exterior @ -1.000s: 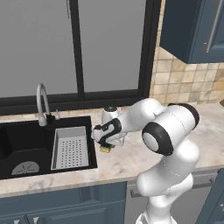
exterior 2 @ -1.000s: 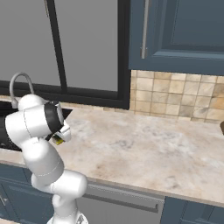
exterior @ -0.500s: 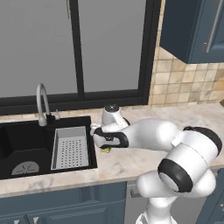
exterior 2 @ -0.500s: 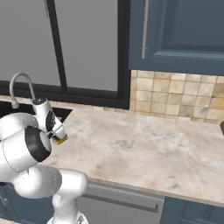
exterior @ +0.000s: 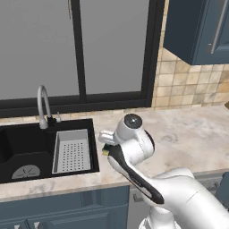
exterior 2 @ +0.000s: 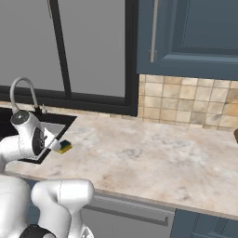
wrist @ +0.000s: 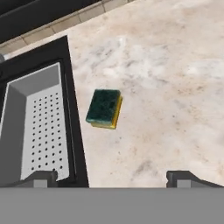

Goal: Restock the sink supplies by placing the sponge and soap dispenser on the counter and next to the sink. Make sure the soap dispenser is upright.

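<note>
1. Hand view first: the small rectangular sponge with its dark green scrub layer up and yellow body beneath (wrist: 104,108) lies flat on the long beige marbled stone bench (wrist: 175,96), just beside the black rim of the sink, apart from both fingertips.
2. The hand (wrist: 114,177) sits above it, released: two dark fingertips (wrist: 40,177) stand wide apart at the bottom of that view, nothing between them.
3. Only the very tips of the fingers show there; the rest is cut off by the lower edge.
4. The grey perforated drain tray (wrist: 37,131) sits inside the black recessed sink (wrist: 70,87); its left side runs out of the hand view.
5. From the left base view, the white arm's wrist covers most of the sponge (exterior: 105,152); just a sliver of yellow and green peeks out at the sink's right edge.
6. There the hand itself shows, sticking out to the left of the arm's wrist.
7. The curved chrome faucet (exterior: 42,105) rises behind the sink (exterior: 27,152); the basin's left part is cropped.
8. Right base view: the sponge (exterior 2: 65,147) shows on the bench (exterior 2: 153,158) near the sink's corner, partly overlapped by the arm's wrist.
9. The faucet (exterior 2: 23,93) arcs just behind the arm.
</note>
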Robot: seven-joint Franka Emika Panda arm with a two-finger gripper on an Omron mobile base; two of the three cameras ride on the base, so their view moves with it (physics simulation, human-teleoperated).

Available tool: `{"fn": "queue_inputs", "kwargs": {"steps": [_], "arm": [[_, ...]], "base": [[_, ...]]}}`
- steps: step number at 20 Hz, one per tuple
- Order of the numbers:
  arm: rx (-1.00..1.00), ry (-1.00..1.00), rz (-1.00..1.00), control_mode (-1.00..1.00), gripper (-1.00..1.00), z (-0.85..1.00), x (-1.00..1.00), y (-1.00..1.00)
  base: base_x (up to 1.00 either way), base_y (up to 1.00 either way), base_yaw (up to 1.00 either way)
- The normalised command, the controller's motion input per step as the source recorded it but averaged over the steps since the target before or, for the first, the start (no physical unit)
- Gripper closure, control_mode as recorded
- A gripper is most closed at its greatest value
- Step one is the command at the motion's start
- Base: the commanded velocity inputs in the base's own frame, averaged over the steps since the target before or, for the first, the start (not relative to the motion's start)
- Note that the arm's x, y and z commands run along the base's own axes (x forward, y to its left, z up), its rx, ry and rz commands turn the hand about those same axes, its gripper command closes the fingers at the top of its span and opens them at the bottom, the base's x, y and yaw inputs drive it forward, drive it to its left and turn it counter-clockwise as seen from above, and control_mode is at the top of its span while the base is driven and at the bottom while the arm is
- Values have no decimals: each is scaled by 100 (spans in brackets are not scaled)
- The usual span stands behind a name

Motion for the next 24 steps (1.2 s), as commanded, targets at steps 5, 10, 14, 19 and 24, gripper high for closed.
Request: {"fn": "queue_inputs", "kwargs": {"steps": [5, 10, 14, 19, 24], "arm": [[0, -18, 17, -100, -100, 58, -75, -63], [0, -11, 17, -100, -100, 36, -41, -77], [0, -4, 17, -100, -100, 21, 10, -35], [0, 1, 17, -100, -100, -6, 5, -16], [-1, 3, 16, -100, -100, -40, 11, 0]], "base": [[0, 0, 0], [0, 0, 0], [0, 0, 0], [0, 0, 0], [0, 0, 0]]}}
